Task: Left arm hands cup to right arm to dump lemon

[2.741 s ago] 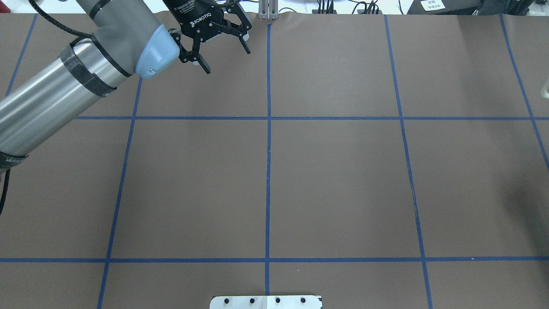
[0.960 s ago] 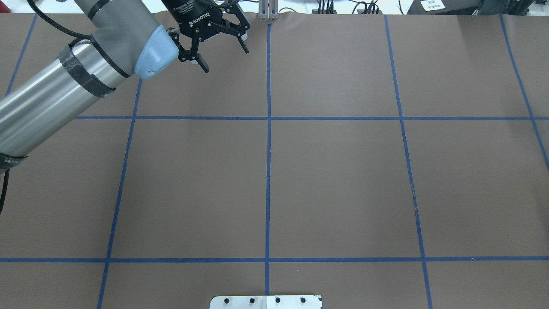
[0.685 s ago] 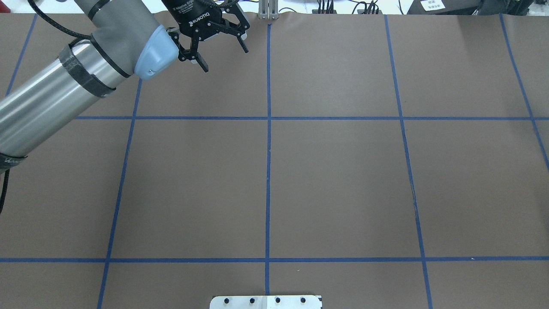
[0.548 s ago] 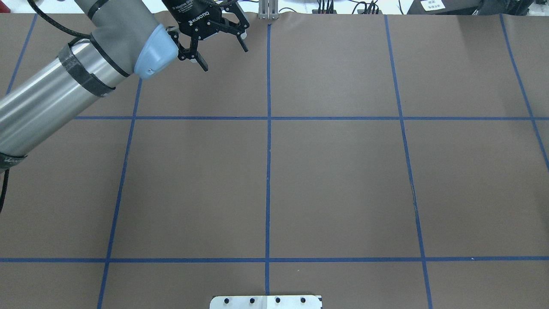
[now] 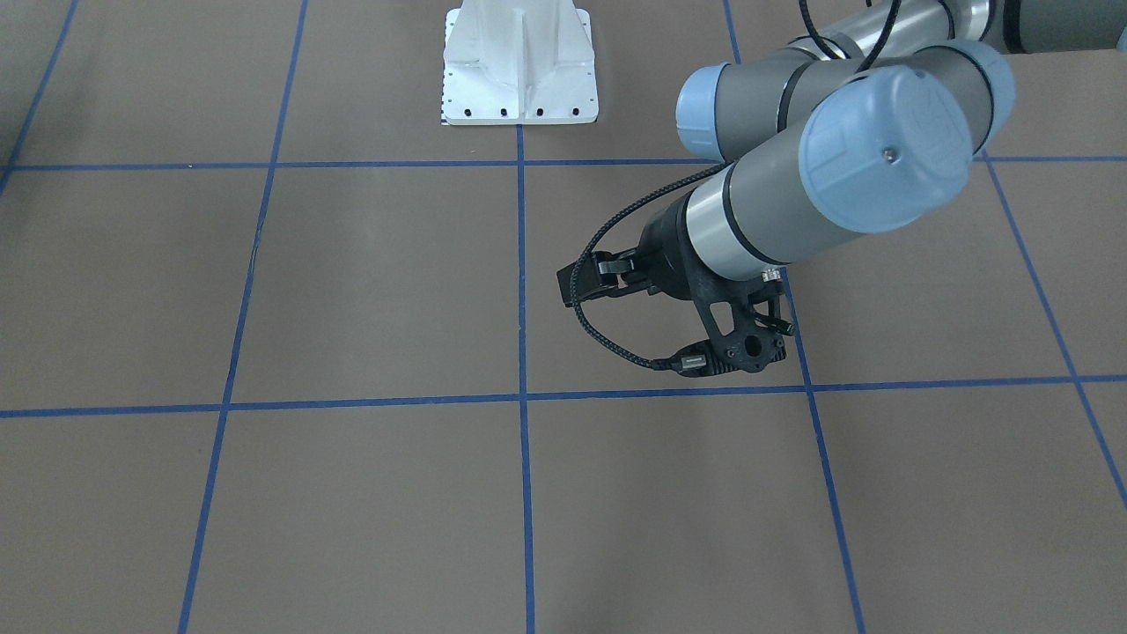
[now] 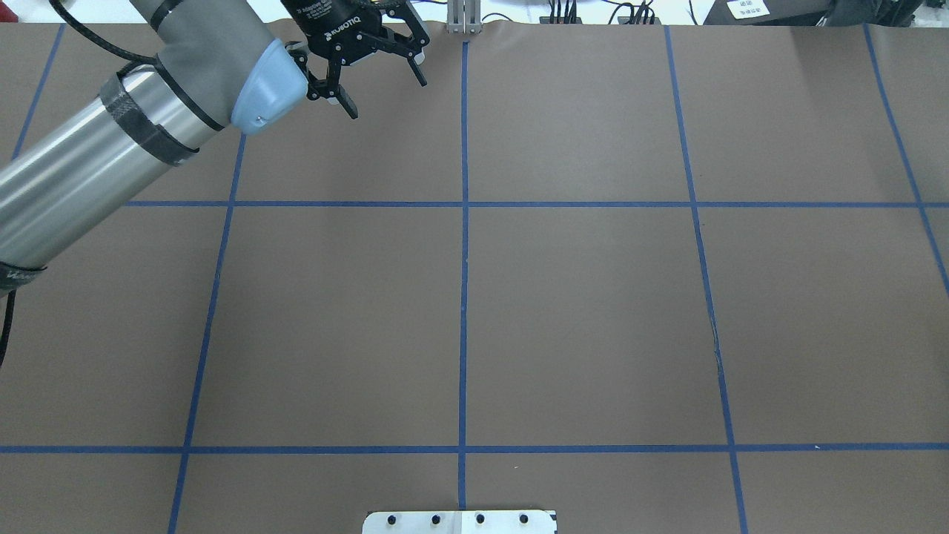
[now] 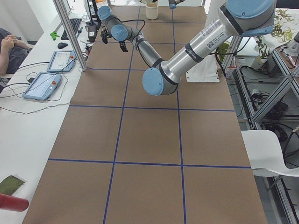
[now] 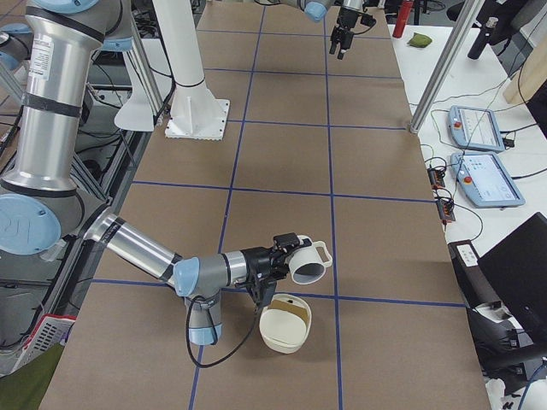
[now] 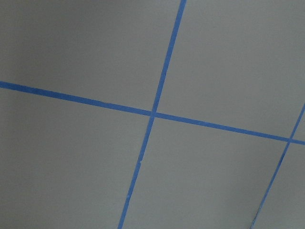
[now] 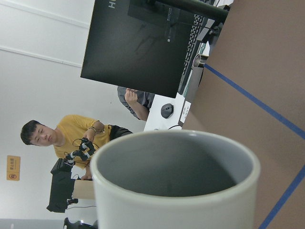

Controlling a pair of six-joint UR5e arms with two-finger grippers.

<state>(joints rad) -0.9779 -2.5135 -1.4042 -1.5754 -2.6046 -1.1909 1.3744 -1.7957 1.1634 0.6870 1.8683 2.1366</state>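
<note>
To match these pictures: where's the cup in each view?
Front-facing: absent.
Overhead: absent.
Exterior left: unclear; off-white shape at far top edge.
Exterior right: cup lower middle, at right arm's tip.
Left wrist: absent.
Right wrist: fills bottom foreground.
Shared landmark: blue tape grid.
</note>
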